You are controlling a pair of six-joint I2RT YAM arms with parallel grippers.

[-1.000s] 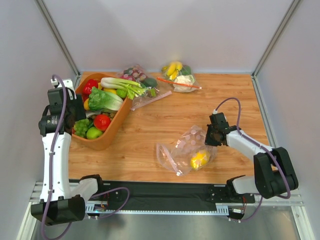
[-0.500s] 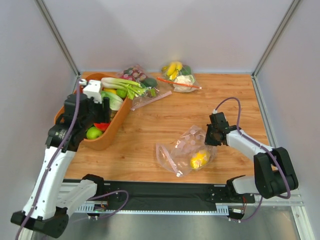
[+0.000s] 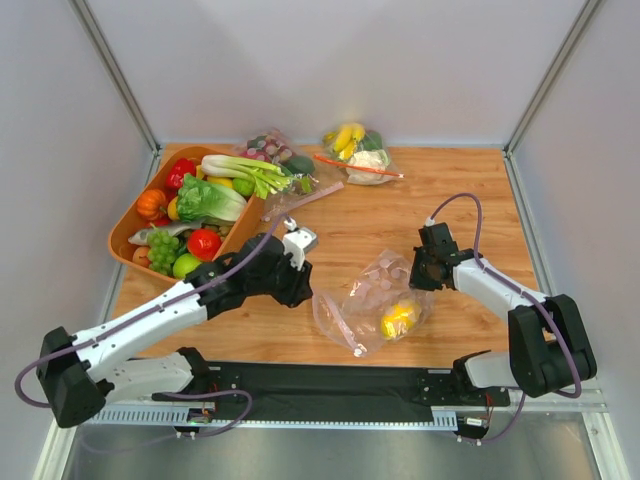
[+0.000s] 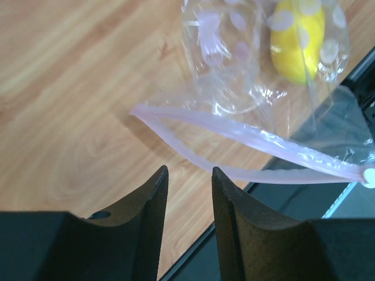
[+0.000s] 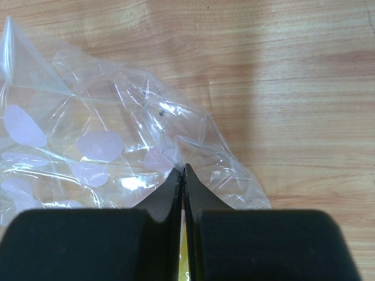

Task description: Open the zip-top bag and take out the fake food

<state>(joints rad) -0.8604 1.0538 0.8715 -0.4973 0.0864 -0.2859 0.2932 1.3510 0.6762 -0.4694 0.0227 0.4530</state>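
Zip-top bag [image 3: 375, 300] lies crumpled on the table [image 3: 400, 210] toward 6 o'clock in the overhead view, close to the front edge. Its pink zip strip [image 4: 246, 137] runs along the bag's 7 o'clock side, and I cannot tell whether it is sealed. A yellow lemon piece [image 3: 398, 318] sits inside, at the bag's 5 o'clock end.

My right gripper [image 5: 183, 170] is pinched tight on a fold of the clear plastic at the bag's 2 o'clock corner. My left gripper [image 4: 186, 172] is at the bag's 9 o'clock side, just short of the zip strip. Its fingers are a narrow gap apart with nothing between them.

At 10 o'clock on the table stands an orange basket [image 3: 232, 255]. A pale-green stalk [image 3: 245, 170] lies across its far rim, and green grapes [image 3: 163, 250] rest at its near end.
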